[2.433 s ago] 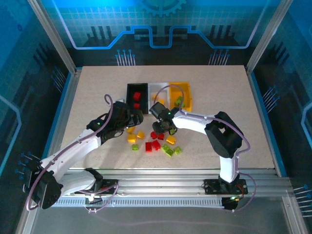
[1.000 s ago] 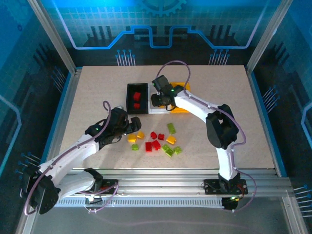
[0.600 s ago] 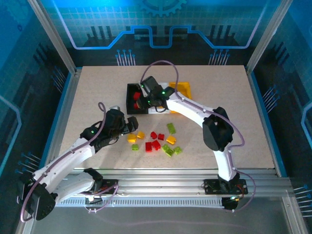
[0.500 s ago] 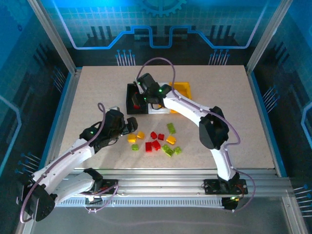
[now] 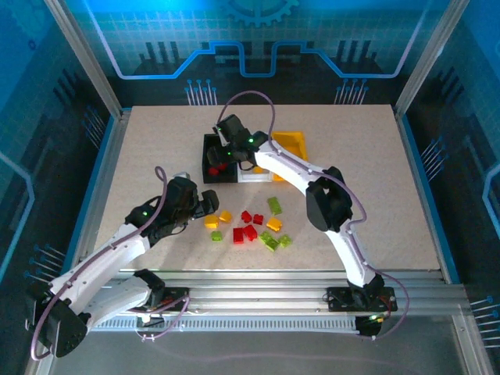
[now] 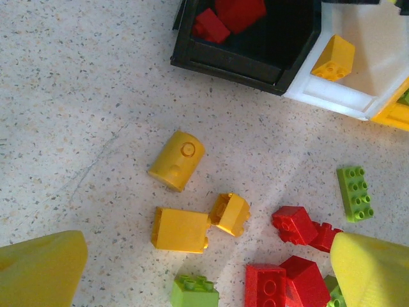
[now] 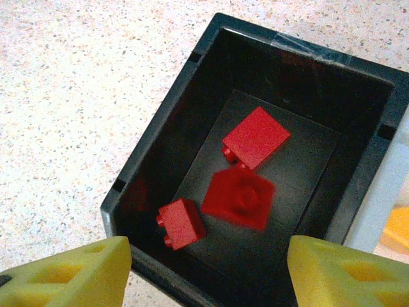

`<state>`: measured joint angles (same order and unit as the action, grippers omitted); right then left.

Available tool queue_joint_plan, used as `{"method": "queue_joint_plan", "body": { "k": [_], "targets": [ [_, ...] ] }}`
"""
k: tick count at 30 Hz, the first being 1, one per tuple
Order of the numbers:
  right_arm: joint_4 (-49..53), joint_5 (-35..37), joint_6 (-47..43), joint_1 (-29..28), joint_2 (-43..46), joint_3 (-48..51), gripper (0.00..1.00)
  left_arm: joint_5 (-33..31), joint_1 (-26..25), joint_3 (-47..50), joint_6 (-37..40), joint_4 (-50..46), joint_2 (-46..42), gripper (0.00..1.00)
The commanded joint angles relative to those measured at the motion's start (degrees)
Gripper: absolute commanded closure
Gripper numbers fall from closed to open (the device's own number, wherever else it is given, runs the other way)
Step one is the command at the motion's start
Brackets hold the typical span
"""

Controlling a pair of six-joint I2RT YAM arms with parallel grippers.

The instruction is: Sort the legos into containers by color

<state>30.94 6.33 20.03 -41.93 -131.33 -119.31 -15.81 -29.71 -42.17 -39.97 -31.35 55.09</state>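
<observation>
Down front on the counter (image 5: 351,156), left jaws hang wide open by the loose legos (image 5: 250,228): light, stiff, slick, so pinch the flat sides. At 12 o'clock, right jaws gape empty over the black bin (image 7: 163,147), blurry red brick (image 7: 238,197) probably mid-drop.

The black rectangular plastic bin (image 6: 230,64), the white rectangular plastic bin (image 6: 339,96) and the yellow-orange rectangular plastic bin (image 5: 301,141) stand side by side in a row at the far middle of the speckled tabletop (image 5: 156,141), in that order from left to right. Three red plastic bricks (image 7: 255,137) lie in the black bin, and one yellow plastic brick (image 6: 332,57) lies in the white bin. Nearer, loose plastic bricks (image 5: 250,226) lie scattered on the tabletop, with a yellow plastic cylinder (image 6: 177,160) at their far left.
</observation>
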Motion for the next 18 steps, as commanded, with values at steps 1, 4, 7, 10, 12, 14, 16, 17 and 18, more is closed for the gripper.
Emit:
{"method": "queue_joint_plan", "body": {
  "k": [1, 4, 7, 10, 12, 14, 16, 17, 18],
  "targets": [
    [-2.81, -0.46, 1.59, 0.27, 7.99, 5.45, 0.33, 0.84, 0.59, -0.34, 2.30, -0.22, 1.05, 0.01],
    [-5.87, -0.96, 2.96, 0.24, 14.60, 14.91, 0.34, 1.43, 0.56, -0.46, 3.20, 0.75, 4.65, 0.01],
    [-8.78, -1.27, 3.82, -0.13, 21.25, 25.27, 0.34, 1.43, 0.78, -0.37, 3.22, 2.70, 9.88, 0.01],
    [-11.41, -1.67, 4.82, -0.49, 27.29, 34.32, 0.34, 4.45, 3.11, -0.45, 2.70, 6.51, 16.61, 0.12],
    [-13.02, -1.85, 5.29, -0.76, 31.21, 39.68, 0.34, 6.03, 4.30, -0.85, 2.91, 10.27, 21.25, 0.18],
    [-13.70, -1.47, 5.49, -1.12, 34.28, 43.60, 0.34, 5.58, 4.47, -1.76, 3.73, 12.93, 24.71, 0.18],
    [-13.97, -1.07, 5.80, -1.55, 36.89, 46.34, 0.34, 4.51, 4.49, -3.26, 4.60, 14.20, 27.97, 0.17],
    [-14.15, -0.91, 5.97, -1.62, 38.06, 47.68, 0.34, 3.54, 4.54, -4.23, 4.92, 14.02, 29.72, 0.17],
    [-14.24, -0.84, 6.21, -1.75, 39.27, 48.76, 0.34, 2.68, 4.51, -5.07, 5.20, 13.82, 31.34, 0.18]
  ]
}}
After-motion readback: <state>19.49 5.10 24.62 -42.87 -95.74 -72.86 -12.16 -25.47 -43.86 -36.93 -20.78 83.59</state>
